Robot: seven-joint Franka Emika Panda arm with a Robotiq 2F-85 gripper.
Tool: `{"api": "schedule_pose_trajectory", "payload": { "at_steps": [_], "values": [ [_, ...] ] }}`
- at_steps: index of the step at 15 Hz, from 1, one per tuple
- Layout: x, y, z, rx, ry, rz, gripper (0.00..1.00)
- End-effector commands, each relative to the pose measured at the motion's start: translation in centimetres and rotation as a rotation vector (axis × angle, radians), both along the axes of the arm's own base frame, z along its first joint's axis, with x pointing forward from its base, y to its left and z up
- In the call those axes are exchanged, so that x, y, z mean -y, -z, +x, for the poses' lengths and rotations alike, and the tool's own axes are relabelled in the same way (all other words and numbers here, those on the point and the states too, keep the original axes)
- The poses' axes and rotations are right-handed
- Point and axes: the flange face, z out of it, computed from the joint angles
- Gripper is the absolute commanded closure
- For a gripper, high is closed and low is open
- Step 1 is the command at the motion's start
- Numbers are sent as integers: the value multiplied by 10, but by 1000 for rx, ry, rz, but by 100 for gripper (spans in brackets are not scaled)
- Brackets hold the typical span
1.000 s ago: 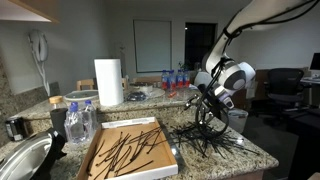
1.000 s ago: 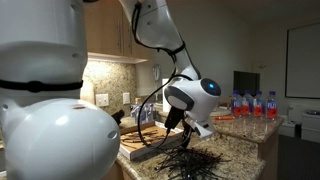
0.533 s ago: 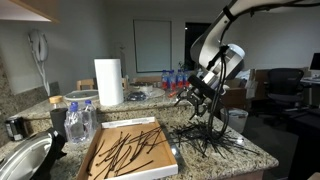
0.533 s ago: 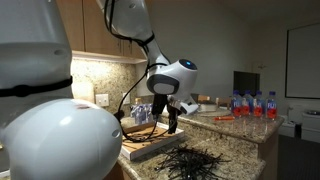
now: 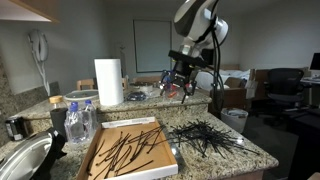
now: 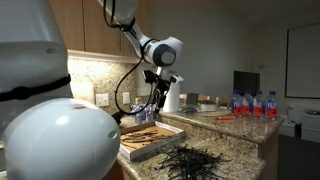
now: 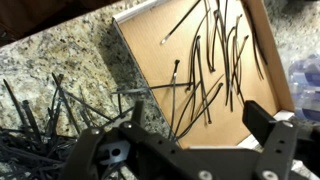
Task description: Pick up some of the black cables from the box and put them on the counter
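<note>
The box (image 5: 168, 150) (image 6: 155, 140) lies on the counter (image 5: 250, 152) with loose black cables (image 5: 125, 150) spread over its brown floor. A second, tangled heap of black cables (image 5: 205, 138) (image 6: 195, 160) rests on the granite beside the box. My gripper (image 5: 178, 86) (image 6: 152, 98) hangs high above the counter, well clear of both. In the wrist view the gripper (image 7: 199, 118) is open with nothing between its fingers. It looks down on the box (image 7: 145, 50), the cables in it (image 7: 205, 60) and the heap (image 7: 35, 125) on the counter (image 7: 70, 60).
A paper towel roll (image 5: 108, 82) stands behind the box. Plastic water bottles (image 5: 80, 122) and a round metal lid (image 5: 20, 160) sit at the box's left side. More bottles (image 5: 175, 78) (image 6: 255, 104) line the back ledge.
The gripper has lifted away from the heap of cables on the counter and swung up towards the box side. It stayed open, and the heap stays where it lay.
</note>
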Motion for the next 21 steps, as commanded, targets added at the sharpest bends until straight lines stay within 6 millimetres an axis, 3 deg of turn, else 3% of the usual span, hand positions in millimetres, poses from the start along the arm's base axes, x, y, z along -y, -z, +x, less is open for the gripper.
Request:
{"api": "schedule_pose_trajectory", "payload": {
  "at_steps": [1,4,6,12,16,21],
  "values": [
    [-26,-26,37,-137,-135,8,0],
    [-62,-18,56,-221,-246,21,0],
    [-88,1,64,-236,-246,-9,0],
    [-151,53,73,-112,20,-90,0],
    [-165,63,57,-97,237,-82,0],
    [-172,70,65,-123,181,-78,0]
  ]
}}
